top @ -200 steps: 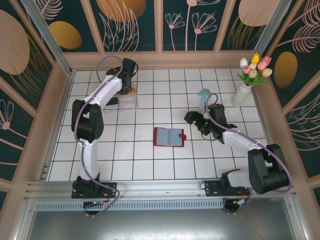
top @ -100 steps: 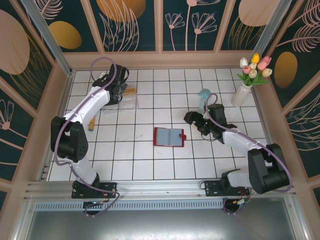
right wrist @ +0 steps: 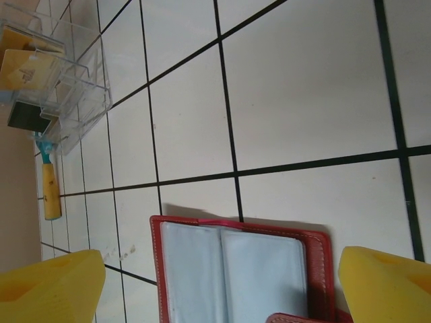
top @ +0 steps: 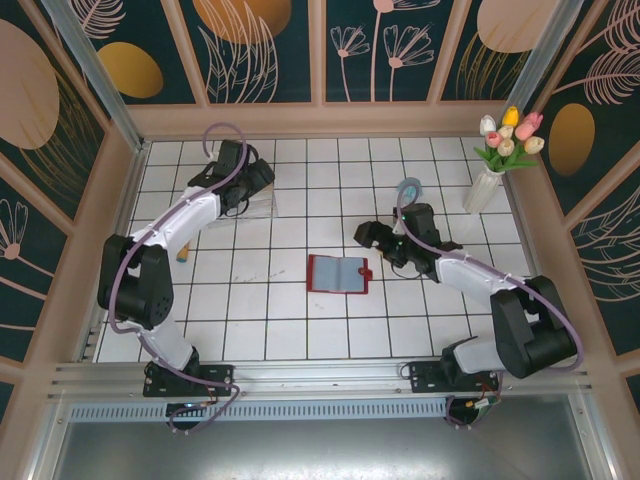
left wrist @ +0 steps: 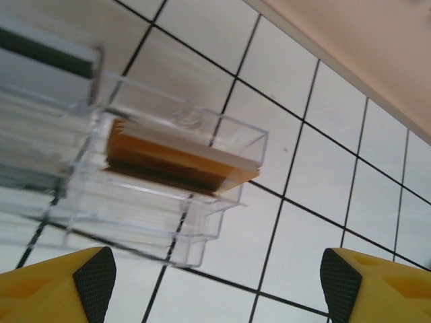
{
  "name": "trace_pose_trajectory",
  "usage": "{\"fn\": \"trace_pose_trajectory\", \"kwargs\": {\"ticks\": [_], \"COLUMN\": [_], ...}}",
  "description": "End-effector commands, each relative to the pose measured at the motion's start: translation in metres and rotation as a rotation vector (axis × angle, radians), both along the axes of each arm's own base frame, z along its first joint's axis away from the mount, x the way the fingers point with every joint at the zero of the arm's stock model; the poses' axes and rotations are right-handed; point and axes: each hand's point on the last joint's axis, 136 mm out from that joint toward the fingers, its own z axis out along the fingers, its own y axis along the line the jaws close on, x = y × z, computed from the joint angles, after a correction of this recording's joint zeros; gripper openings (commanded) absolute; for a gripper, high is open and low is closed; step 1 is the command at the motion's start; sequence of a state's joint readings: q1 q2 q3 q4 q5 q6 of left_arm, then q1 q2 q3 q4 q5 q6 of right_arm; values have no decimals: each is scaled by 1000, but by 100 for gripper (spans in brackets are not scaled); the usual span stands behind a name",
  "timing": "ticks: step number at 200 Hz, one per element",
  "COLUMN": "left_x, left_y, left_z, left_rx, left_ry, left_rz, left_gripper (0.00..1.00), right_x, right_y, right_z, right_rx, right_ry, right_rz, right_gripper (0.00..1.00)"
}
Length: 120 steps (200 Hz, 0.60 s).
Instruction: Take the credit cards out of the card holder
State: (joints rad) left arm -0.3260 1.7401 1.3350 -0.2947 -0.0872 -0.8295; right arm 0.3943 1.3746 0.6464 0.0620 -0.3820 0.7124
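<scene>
White tiled floor (top: 262, 332), dark floral walls (top: 268, 52)

White-tiled table (top: 290, 330) with dark grout lines. Bears a red card holder (top: 338, 273), open, pale side up. Beyond and left of the card holder, a clear plastic box (top: 255, 203); farther left, a wooden-handled brush (right wrist: 50, 192). Beyond and right, a pale blue object (top: 408, 187) and a vase of tulips (top: 483, 190).

A tan card (left wrist: 176, 161) lies in the clear box (left wrist: 168, 232) (left claw (left wrist: 215, 276) gaping below).
</scene>
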Motion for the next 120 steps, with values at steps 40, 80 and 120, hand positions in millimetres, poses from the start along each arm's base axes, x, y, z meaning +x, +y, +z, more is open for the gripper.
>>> {"fn": "trace_pose_trajectory", "kwargs": {"ticks": [40, 80, 120], "left_x": [26, 35, 54], "left_y": [-19, -24, -21], "left_z": [-15, -30, -34], "left_rx": [-43, -38, 28], "left_ry": [18, 50, 45], "left_rz": [-53, -66, -59], "left_gripper": [85, 85, 85], "right_x": [9, 9, 10], "right_y": [6, 6, 8], "right_z": [8, 8, 10], "right_rx": [-18, -19, -20], "right_ry": [-13, -9, -14], "right_rz": [-12, -14, -7], "right_gripper": [91, 91, 91]}}
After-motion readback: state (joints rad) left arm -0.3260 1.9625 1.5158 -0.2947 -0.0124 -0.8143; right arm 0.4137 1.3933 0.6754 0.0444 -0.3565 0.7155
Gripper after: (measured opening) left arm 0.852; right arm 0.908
